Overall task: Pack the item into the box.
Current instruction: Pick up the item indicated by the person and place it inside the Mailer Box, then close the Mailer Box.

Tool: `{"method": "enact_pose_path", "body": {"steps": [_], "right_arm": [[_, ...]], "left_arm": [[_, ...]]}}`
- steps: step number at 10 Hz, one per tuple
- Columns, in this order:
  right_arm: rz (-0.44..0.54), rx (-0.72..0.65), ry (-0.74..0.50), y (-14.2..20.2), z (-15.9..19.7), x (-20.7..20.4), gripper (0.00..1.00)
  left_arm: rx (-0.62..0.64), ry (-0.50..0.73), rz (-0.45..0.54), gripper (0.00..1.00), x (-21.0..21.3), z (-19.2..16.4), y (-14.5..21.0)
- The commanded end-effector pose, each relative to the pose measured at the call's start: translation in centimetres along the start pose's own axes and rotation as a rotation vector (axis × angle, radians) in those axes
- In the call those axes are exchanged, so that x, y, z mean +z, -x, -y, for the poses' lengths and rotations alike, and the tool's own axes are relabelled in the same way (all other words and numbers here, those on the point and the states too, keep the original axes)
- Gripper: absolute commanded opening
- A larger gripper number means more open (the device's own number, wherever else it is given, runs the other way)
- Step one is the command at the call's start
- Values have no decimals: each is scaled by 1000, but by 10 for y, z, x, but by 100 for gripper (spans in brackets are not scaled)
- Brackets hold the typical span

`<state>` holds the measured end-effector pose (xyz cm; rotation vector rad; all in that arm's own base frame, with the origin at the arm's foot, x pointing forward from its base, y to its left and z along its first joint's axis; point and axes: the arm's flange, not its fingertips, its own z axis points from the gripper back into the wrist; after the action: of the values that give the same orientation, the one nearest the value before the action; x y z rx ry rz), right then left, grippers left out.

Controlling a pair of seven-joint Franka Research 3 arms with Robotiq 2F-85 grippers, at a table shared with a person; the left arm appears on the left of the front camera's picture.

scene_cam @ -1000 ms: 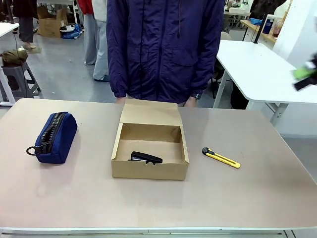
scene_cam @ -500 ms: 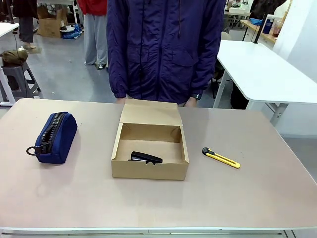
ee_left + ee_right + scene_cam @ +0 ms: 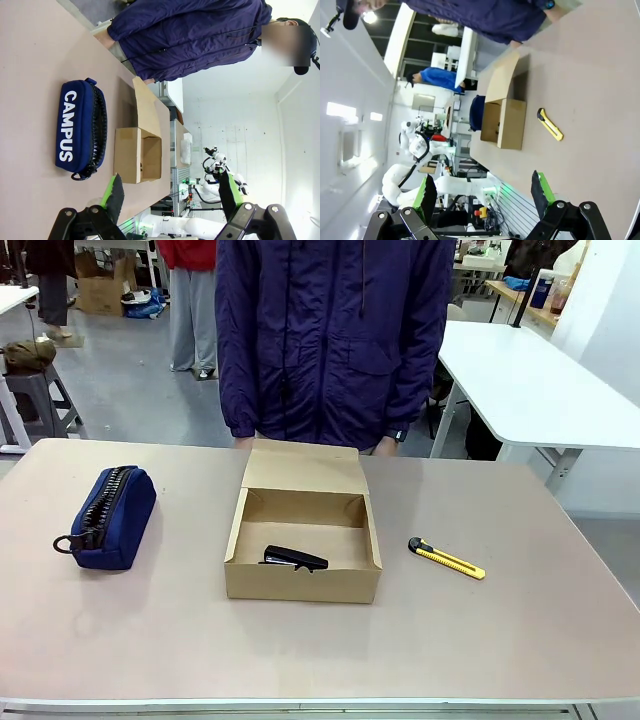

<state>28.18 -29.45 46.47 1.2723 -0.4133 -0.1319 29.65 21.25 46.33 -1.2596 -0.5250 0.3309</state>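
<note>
Fingers of the left gripper [image 3: 170,185] and the right gripper [image 3: 485,185] are standing wide, holding nothing. The item [image 3: 294,560] is lying inside the open box [image 3: 302,586], a blue pouch [image 3: 108,515] sitting left of the box and a yellow knife [image 3: 446,559] sitting right of it.

The left gripper [image 3: 171,192] is hanging high above the table with its wrist rolled onto its side. Its jaws are standing wide apart, and its green-padded fingers [image 3: 114,191] are angling outward from the black knuckles. The right gripper [image 3: 484,192] is hovering at a similar height, likewise rolled sideways, with its two fingers [image 3: 540,189] spreading as wide as they go.
</note>
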Motion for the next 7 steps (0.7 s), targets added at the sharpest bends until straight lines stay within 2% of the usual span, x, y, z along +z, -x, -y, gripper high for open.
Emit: {"method": "enact_pose_path", "body": {"steps": [1,7], "right_arm": [[19,-3,-8,7,-5,5,100],[19,-3,-8,7,-5,5,100]], "left_arm": [[-21,19,7,100,0,0,0],[-21,19,7,100,0,0,0]]}}
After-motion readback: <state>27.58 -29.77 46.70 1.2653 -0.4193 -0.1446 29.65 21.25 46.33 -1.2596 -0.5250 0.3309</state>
